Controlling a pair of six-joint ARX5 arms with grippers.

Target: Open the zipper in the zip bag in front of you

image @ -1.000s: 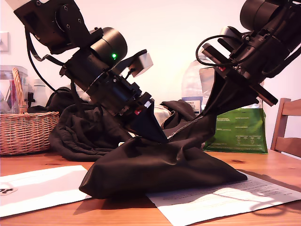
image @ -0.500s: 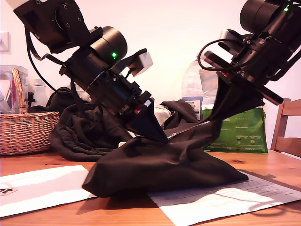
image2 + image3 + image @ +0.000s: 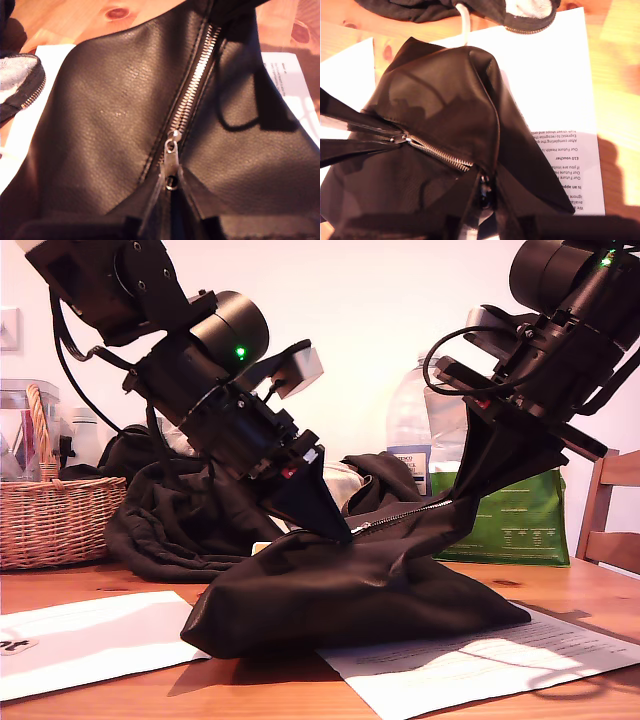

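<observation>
Pinching the zipper [image 3: 192, 95] pull with my first gripper [image 3: 343, 532], centre of the exterior view. My second gripper [image 3: 465, 492] clamped on the zip bag [image 3: 350, 590] corner, towards that view's right. Smooth black fabric slumped on the table [image 3: 90, 585], silvery teeth taut between both.

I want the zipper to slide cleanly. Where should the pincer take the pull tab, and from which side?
Grip the small silver metal pull tab by its ringed free end, pads on its flat faces. It lies in line with the silvery zipper teeth of the black fabric zip bag, so I'd approach along that line from the tab's end.
</observation>
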